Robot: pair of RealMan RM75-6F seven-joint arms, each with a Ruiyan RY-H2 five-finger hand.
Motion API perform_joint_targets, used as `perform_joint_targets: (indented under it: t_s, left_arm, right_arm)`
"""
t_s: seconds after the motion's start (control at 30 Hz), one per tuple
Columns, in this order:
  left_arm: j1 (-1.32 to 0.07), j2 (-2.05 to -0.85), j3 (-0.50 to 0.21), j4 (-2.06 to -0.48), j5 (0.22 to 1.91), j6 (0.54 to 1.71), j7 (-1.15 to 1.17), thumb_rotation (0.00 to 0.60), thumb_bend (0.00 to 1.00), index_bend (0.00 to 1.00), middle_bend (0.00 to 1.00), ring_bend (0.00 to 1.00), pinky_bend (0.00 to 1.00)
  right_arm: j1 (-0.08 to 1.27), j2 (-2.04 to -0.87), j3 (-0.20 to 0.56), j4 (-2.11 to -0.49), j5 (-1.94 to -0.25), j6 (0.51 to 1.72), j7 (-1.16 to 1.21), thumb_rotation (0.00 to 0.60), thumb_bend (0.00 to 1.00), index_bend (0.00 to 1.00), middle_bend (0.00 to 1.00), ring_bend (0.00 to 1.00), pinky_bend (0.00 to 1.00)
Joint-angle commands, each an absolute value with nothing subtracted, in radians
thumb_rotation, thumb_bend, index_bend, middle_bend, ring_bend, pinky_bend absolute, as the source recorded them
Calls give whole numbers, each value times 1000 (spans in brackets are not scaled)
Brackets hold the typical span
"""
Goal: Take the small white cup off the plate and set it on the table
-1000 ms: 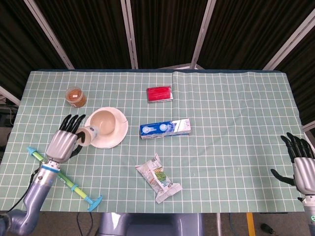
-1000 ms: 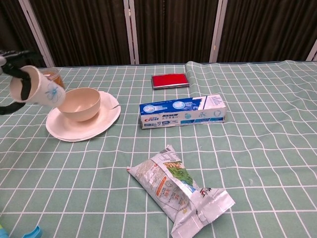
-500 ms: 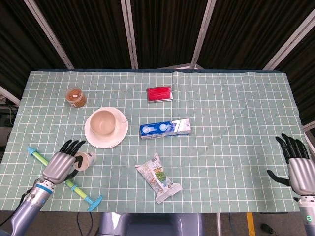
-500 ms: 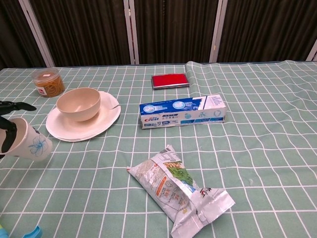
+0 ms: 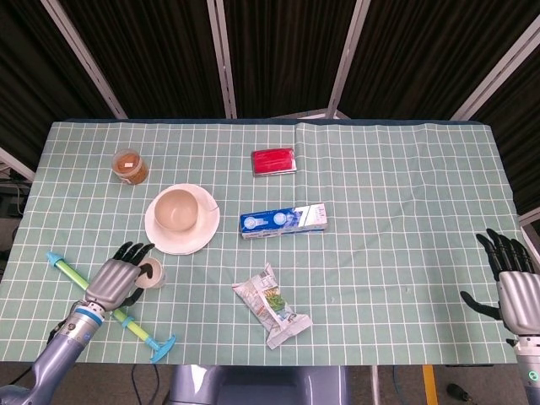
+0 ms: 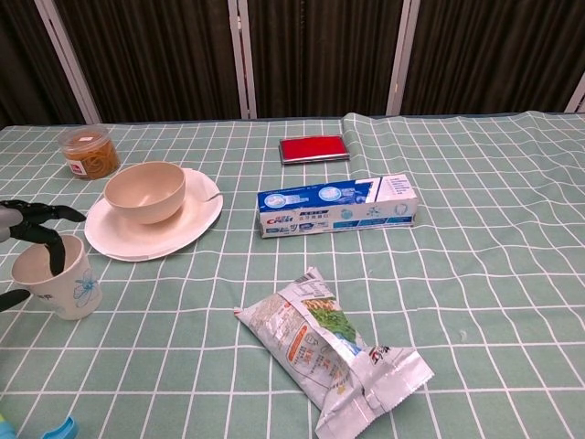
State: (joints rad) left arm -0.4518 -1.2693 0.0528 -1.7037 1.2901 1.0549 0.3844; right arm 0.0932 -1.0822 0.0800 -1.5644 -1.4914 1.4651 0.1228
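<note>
One hand, my left hand (image 5: 117,280), wraps the small white cup (image 6: 57,277), which stands upright on the desk (image 5: 396,186), near and left of the plate (image 5: 199,237); grip opening for release. My right hand (image 5: 516,292) idles, fingers spread.

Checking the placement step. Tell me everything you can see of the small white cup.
The small white cup looks like paper, white with a pale blue flower print on its side. It stands upright, mouth open upward, on the green checked tablecloth, off the plate and in front of it on its left side. The left robot hand is around it, dark fingers over the rim and side. Its contents can't be made out.
</note>
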Motion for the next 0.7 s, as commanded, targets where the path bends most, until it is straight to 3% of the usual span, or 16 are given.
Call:
perform_joint_targets:
  t_s: [0.03,0.17,0.33,0.43,0.7]
  left_arm:
    - [-427,-1240,57,-1735,1324,1105,368,600,434,83,0,0,0]
    - [-384,-1202,62,-1776,1368,1182,312,600,409,7,0,0,0]
    - [-254,-1191,62,-1733,1501,1459,239,600,397,0,0,0,0]
    - [-197,-1202,57,-1681,1536,1565,222,600,378,0,0,0,0]
    - [-123,-1225,40,-1582,1533,1655,166,600,301,0,0,0,0]
  right_arm:
    - [93,-1083,78,-1565,-1493,1464,118,600,91,57,0,0,0]
    - [94,-1084,78,-1566,-1494,1465,114,600,92,57,0,0,0]
    - [98,-1090,74,-1567,-1499,1458,97,600,92,58,0,0,0]
    - [99,-1097,71,-1567,-1504,1457,80,600,92,58,0,0,0]
    - [98,-1108,68,-1567,-1510,1463,55,600,92,54,0,0,0]
